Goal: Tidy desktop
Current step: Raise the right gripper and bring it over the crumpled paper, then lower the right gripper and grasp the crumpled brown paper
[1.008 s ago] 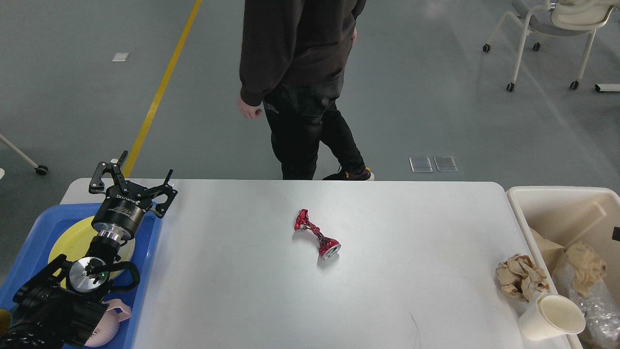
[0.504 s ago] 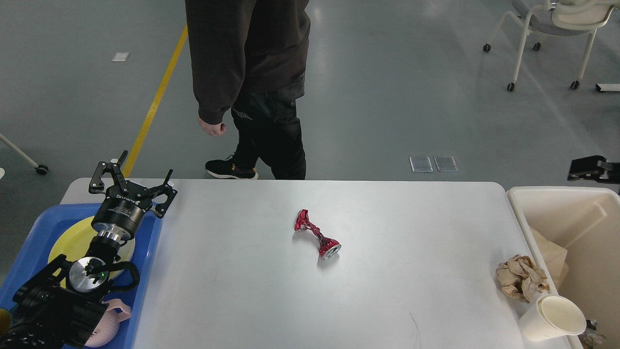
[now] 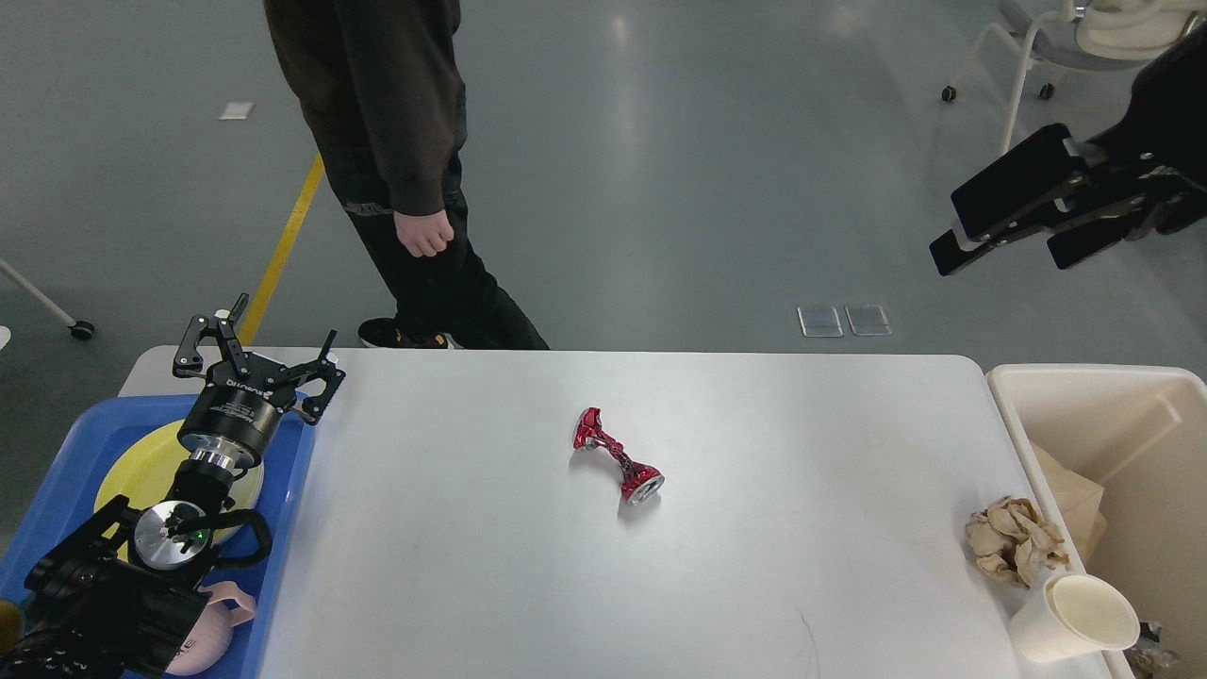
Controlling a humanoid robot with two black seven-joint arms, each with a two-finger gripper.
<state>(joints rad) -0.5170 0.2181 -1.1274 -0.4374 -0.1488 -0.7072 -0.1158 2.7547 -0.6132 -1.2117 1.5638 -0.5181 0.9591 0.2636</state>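
Far left, off the desk's left edge: blue tray (image 3: 58, 451) w/ yellow plate (image 3: 127, 476) and a pink cup (image 3: 212, 630), left gripper (image 3: 256, 356) hovering over the tray's far end by the desk's far-left corner, fingers spread apart, nothing btwn them. The desktop (image 3: 453, 528) spans the mid of view; crushed red can (image 3: 618, 455) lies near its centre, crumpled brown paper (image 3: 1014, 539) sits at the right edge w/ a white paper cup (image 3: 1075, 618) tipped on its side at the near-right corner, just beside the paper. Cream bin (image 3: 1084, 379) sits off the right edge, and right gripper (image 3: 1002, 224) is up in the air beyond the far-right corner, fingers parted, holding nothing; a person (image 3: 387, 113) stands past the far edge, toward the left.
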